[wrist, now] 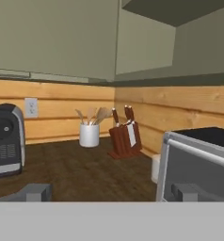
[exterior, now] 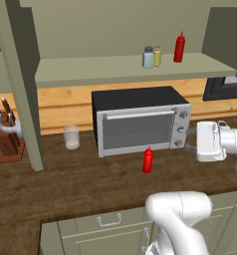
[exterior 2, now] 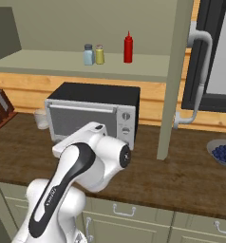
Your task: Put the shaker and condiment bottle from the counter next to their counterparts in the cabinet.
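Dark brown wood-plank bench (exterior: 65,184) in the foreground, over olive-grey drawers, with the white arm rising from the near edge. Claw (wrist: 112,192) to the right of the black microwave (exterior: 140,119), low over the bench and aimed sideways along it; tips spread wide in the hand view, nothing between them, so released and empty.

Just in front of the microwave door, upright on the bench: the condiment bottle (exterior: 148,160), slim, red, nozzle up. Well apart from the claw, untouched. To the left of the microwave, a clear glass (exterior: 71,137); farther left, a knife block (exterior: 8,142) by the cabinet post. On the far right of the bench, a bowl of blueberries (exterior 2: 224,153).

Above and behind, the cabinet (exterior: 90,69) with its one wide pale shelf. On that shelf, upright, from left to right: the shaker (exterior: 148,57), pale blue-grey with a grey cap, just beside or touching the yellowish shaker (exterior: 157,56); then, near but apart, the second red bottle (exterior: 179,48).

Judged state of the task: about half done. Shaker already set next to its counterpart. Left to do: reach to the condiment bottle, close on its body, lift past the microwave top, and stand it on the shelf beside the second red bottle, without knocking the two shakers.
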Motion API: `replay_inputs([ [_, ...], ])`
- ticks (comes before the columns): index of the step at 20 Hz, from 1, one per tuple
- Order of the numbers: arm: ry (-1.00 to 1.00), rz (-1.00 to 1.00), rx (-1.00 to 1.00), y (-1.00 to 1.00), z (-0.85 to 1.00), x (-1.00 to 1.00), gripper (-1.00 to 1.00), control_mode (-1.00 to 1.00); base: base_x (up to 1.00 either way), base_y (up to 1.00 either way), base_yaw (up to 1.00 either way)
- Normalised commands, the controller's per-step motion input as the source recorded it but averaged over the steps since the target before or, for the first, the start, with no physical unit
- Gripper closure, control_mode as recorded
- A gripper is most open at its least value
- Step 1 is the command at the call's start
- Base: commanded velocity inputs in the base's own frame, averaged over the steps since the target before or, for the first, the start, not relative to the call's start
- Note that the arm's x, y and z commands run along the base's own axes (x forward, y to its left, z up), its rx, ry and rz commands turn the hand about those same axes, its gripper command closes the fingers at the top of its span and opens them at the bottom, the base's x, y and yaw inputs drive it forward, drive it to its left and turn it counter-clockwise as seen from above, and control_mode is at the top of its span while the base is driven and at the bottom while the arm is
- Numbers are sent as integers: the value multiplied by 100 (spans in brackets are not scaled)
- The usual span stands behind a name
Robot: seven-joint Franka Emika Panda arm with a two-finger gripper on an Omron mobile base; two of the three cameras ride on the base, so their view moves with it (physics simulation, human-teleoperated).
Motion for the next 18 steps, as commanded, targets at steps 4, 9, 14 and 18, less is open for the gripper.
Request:
replay_inputs([
  [4, 0, 10, 0, 0, -25, -5, -100, -100, 0, 0, 0],
  [9, 0, 8, 0, 1, -22, -1, -100, -100, 0, 0, 0],
  [14, 0, 8, 0, 3, -21, 0, -100, -100, 0, 0, 0],
  [18, 0, 8, 0, 4, -20, 0, -100, -100, 0, 0, 0],
])
